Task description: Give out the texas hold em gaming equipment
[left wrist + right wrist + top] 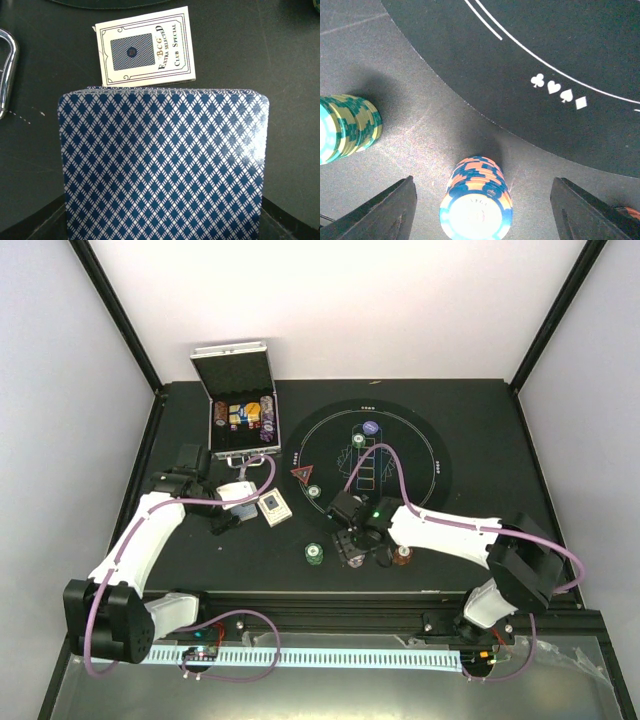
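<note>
Orange chip stack (476, 197) within right tool (482, 217)

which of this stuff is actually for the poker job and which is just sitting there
For the job: deck of cards, card box, orange chip stack, green chip stack, red triangle token, blue button.
Also for the job: silver case, round black mat.

Bright, even light washes the white walls (330, 300) pale, while the black table (480, 420) stays dark. A soft sheen lies on the right of the cards (160, 165). The orange chips (476, 200) cast a soft shadow away from the lens, their near face washed out and slightly blurred
</note>
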